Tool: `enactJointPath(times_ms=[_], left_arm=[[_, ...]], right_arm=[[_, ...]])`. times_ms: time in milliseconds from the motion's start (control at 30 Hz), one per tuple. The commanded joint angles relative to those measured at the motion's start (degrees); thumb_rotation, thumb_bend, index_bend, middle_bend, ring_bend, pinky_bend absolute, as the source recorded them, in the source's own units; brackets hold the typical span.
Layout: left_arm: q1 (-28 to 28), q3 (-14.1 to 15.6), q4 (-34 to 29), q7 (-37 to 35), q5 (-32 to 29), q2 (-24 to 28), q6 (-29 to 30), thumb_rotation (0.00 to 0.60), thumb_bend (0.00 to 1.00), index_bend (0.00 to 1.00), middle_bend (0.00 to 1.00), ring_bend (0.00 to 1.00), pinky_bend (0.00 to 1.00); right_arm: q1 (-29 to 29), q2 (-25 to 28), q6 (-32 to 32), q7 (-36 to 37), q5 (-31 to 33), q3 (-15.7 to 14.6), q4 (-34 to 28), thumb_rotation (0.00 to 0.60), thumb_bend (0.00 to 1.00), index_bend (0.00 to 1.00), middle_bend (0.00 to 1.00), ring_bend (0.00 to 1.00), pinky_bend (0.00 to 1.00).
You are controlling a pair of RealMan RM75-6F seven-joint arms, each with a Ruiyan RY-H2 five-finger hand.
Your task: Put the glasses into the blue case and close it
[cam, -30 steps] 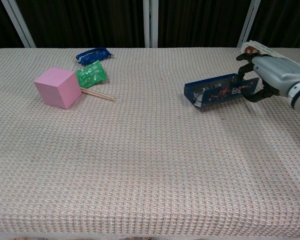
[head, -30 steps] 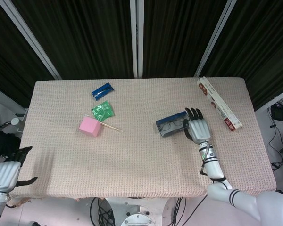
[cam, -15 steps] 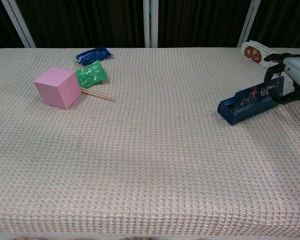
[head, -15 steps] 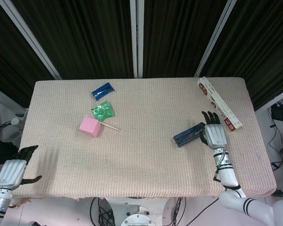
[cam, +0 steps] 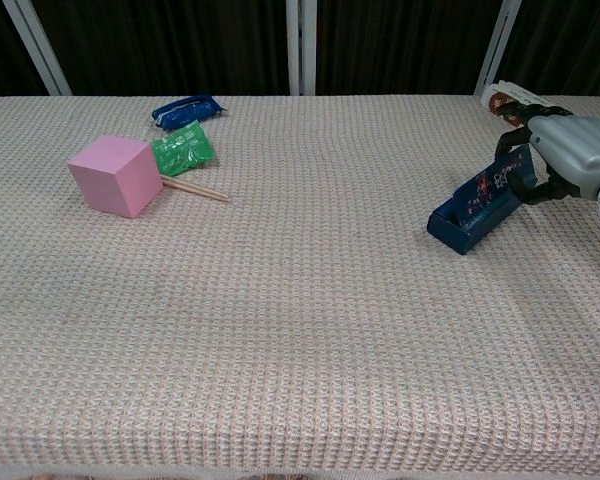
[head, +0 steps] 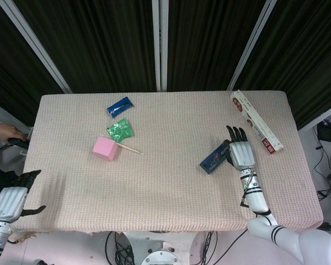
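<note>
My right hand (cam: pixel 565 160) has its fingers curled around the far end of the blue case (cam: pixel 477 203), flat on the table (head: pixel 171 182) near the right edge (glasses hidden, presumably inside) to steady it for closing, while my left hand (head: pixel 10 200) waits, fingers spread, off the near-left corner.

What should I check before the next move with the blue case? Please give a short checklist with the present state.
1. Right hand holds the blue case: ok.
2. Case lies flat on the table: ok, only the lid is raised.
3. Lid fully closed: not ok, still ajar.
4. Glasses inside: cannot tell, not visible.
5. Long box apart from the case: ok.
6. Left hand away from the case, at the table's near left corner: ok.
</note>
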Motion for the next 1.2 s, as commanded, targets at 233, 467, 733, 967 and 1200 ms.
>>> enactJointPath(times_ms=[233, 467, 733, 967, 1200], left_arm=[[0.3, 0.1, -0.4, 0.3, 0.0, 0.3, 0.5, 0.55, 0.1, 0.07, 0.11, 0.11, 0.26], [0.3, 0.1, -0.9, 0.7, 0.5, 0.1, 1.2, 0.555, 0.1, 0.07, 0.11, 0.11, 0.26], [0.7, -0.3, -1.5, 1.6, 1.6, -0.2, 3.7, 0.557, 0.1, 0.07, 0.11, 0.11, 0.26], [1.0, -1.1, -1.9, 2.8, 2.7, -0.5, 6.4, 0.553, 0.1, 0.07, 0.11, 0.11, 0.26], [1.1, -1.9, 0.0, 3.1, 3.4, -1.6, 8.6, 0.544, 0.1, 0.07, 0.1, 0.11, 0.26]], right_arm=[[0.9, -2.1, 4.0, 5.6, -4.6, -1.0, 5.8, 0.6, 0.17, 0.0, 0.0, 0.0, 0.0], [-1.4, 0.8, 11.1, 8.6, -5.6, 0.4, 2.4, 0.6, 0.16, 0.0, 0.0, 0.0, 0.0], [-12.0, 18.1, 18.9, 6.1, -5.0, -1.9, -17.0, 0.6, 0.19, 0.0, 0.0, 0.0, 0.0], [-22.4, 32.4, 20.4, -2.4, 1.8, -5.3, -34.8, 0.6, 0.18, 0.0, 0.0, 0.0, 0.0], [-25.8, 36.1, 18.8, -3.8, 4.6, -6.6, -41.1, 0.6, 0.18, 0.0, 0.0, 0.0, 0.0]])
